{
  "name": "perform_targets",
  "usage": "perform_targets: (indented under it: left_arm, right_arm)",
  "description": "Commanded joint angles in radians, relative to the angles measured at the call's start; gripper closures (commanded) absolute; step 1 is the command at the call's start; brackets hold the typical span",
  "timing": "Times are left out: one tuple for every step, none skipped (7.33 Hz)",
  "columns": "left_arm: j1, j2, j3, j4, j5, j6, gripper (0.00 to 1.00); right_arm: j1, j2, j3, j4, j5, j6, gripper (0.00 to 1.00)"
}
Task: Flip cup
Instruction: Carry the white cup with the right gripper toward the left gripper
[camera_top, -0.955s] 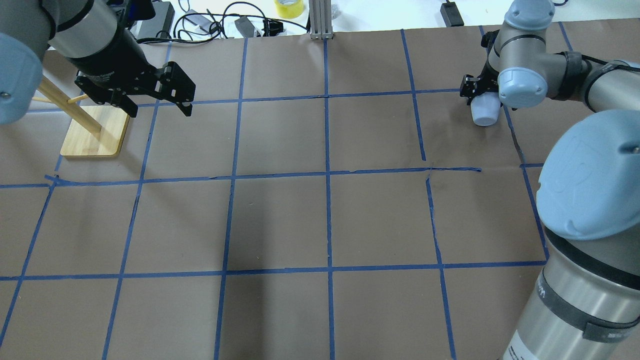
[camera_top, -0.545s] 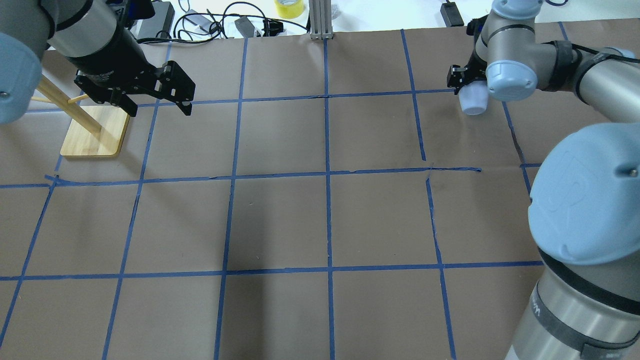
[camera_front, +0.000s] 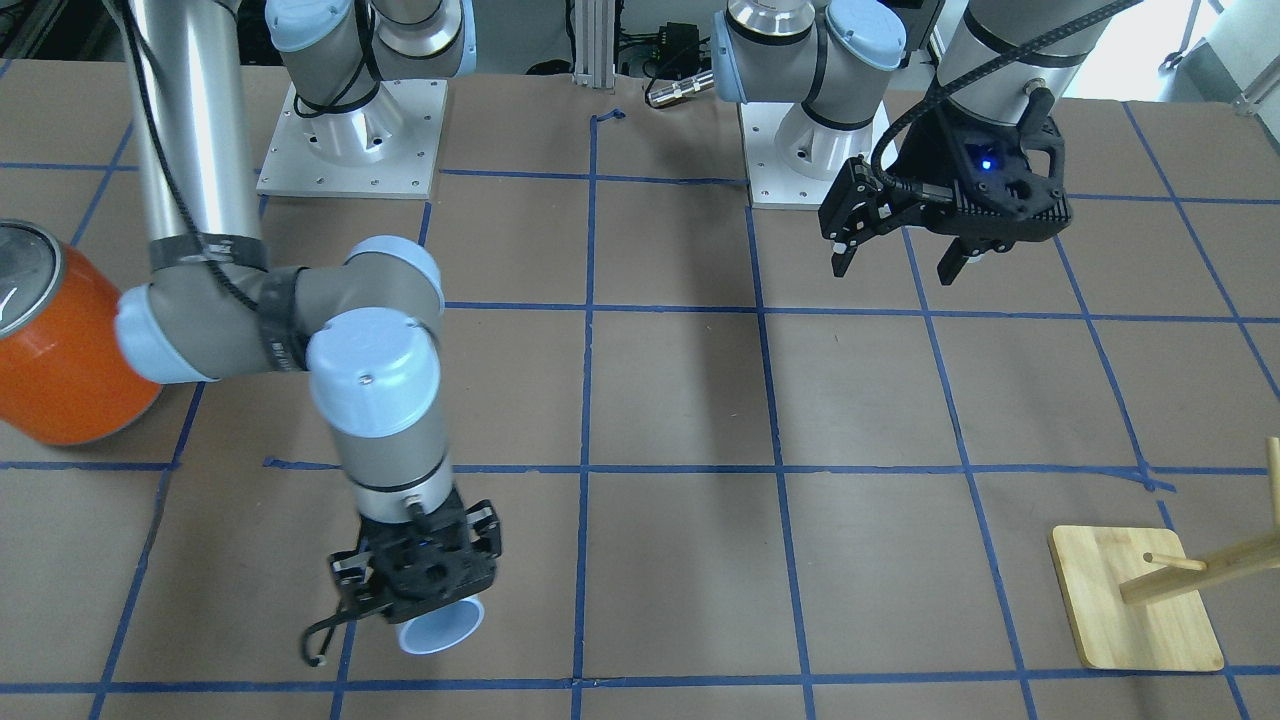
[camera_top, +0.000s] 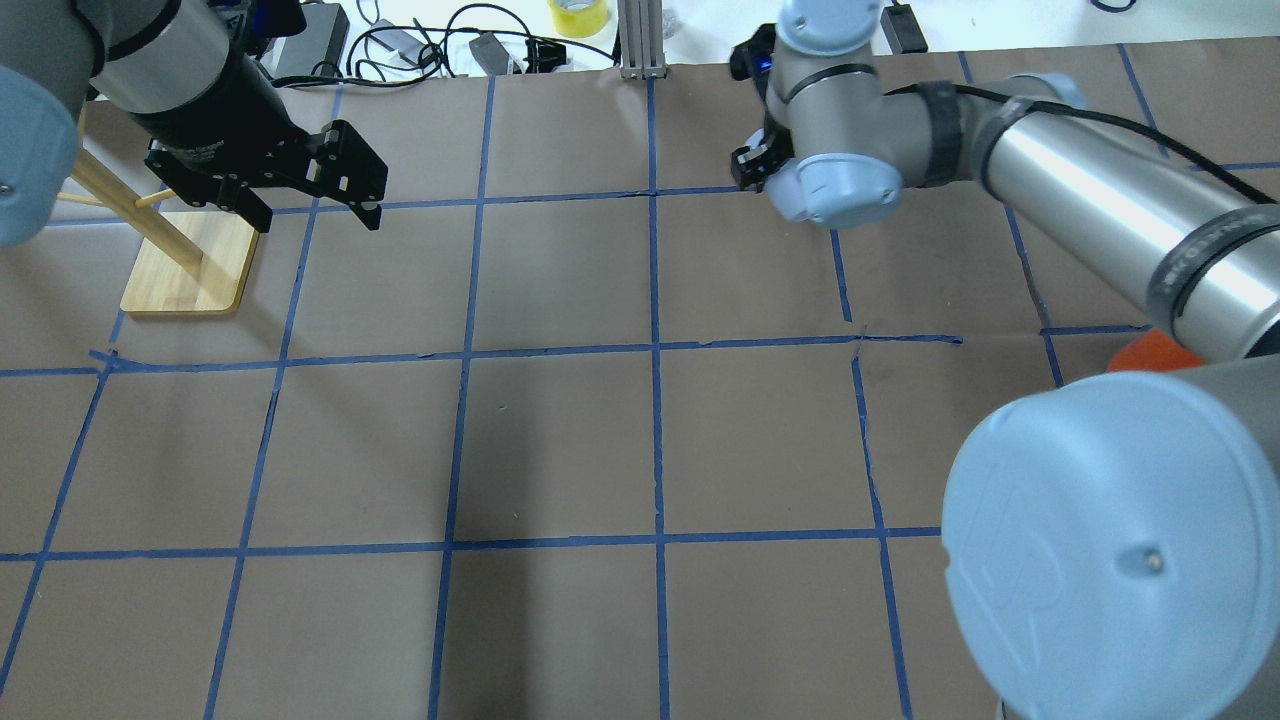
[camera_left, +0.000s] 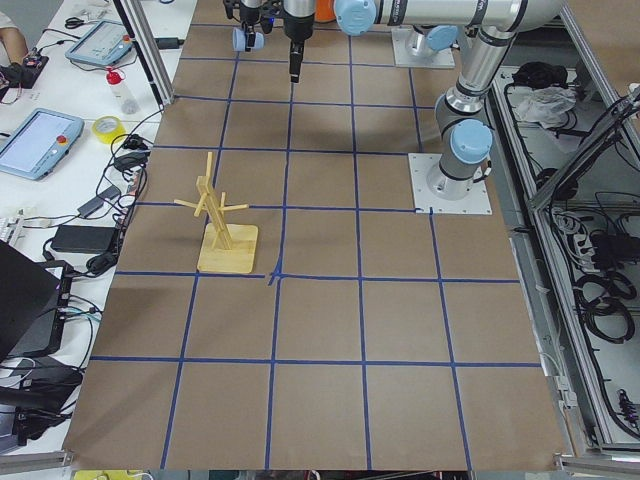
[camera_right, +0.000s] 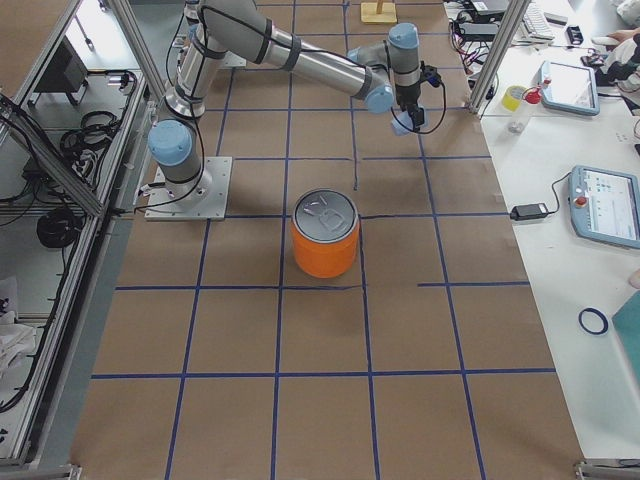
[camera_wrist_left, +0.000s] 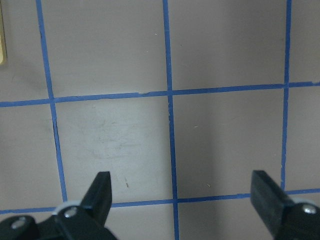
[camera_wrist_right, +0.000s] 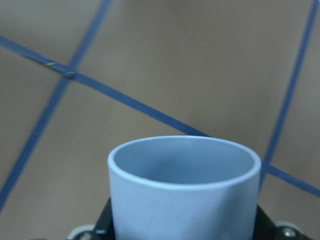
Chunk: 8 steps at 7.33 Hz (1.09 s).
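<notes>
The cup (camera_wrist_right: 185, 190) is a small pale blue tumbler, clamped at its base in my right gripper (camera_front: 432, 605), its open mouth pointing sideways. In the front-facing view the cup (camera_front: 442, 628) hangs tilted just over the brown paper, mouth toward the camera. In the overhead view my right gripper (camera_top: 752, 165) is at the far centre-right and its wrist hides part of the cup. My left gripper (camera_top: 320, 218) is open and empty at the far left; in its wrist view the left gripper (camera_wrist_left: 182, 192) shows only bare paper between its fingers.
A big orange can (camera_right: 325, 235) with a silver top stands by the right arm's side of the table (camera_front: 60, 340). A wooden peg stand (camera_top: 190, 265) is at the far left under the left arm. Cables and a tape roll (camera_top: 578, 15) lie beyond the far edge.
My right arm has swung the cup from the far right toward the far centre. The wrist has turned, so it now hides part of the cup from overhead. The left arm has not moved.
</notes>
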Motion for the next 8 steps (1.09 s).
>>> perform_targets:
  left_arm:
    - [0.004, 0.003, 0.002, 0.000, 0.000, 0.002, 0.00]
    - [0.004, 0.006, 0.002, 0.000, 0.001, 0.002, 0.00]
    - [0.004, 0.007, 0.009, 0.000, 0.004, 0.000, 0.00]
    - [0.004, 0.010, 0.019, 0.000, 0.003, 0.000, 0.00]
    - [0.004, 0.011, 0.019, -0.002, 0.000, -0.003, 0.00]
    - [0.004, 0.007, 0.017, -0.002, -0.002, 0.001, 0.00]
    - [0.004, 0.004, 0.014, -0.002, -0.002, 0.002, 0.00]
    - [0.004, 0.003, 0.016, 0.000, -0.002, 0.003, 0.00]
  right_arm:
    - [0.134, 0.009, 0.005, -0.023, -0.004, -0.212, 1.00]
    - [0.166, 0.015, 0.011, -0.082, -0.001, -0.320, 0.97]
    - [0.196, 0.038, 0.010, -0.122, 0.016, -0.405, 0.96]
    - [0.202, 0.071, 0.011, -0.193, 0.084, -0.611, 0.97]
    - [0.205, 0.091, 0.013, -0.243, 0.088, -0.727, 0.96]
    - [0.208, 0.098, 0.013, -0.242, 0.093, -0.760, 0.95]
    - [0.213, 0.105, 0.016, -0.236, 0.112, -0.922, 0.91]
    - [0.213, 0.107, 0.022, -0.227, 0.146, -0.979, 0.88]
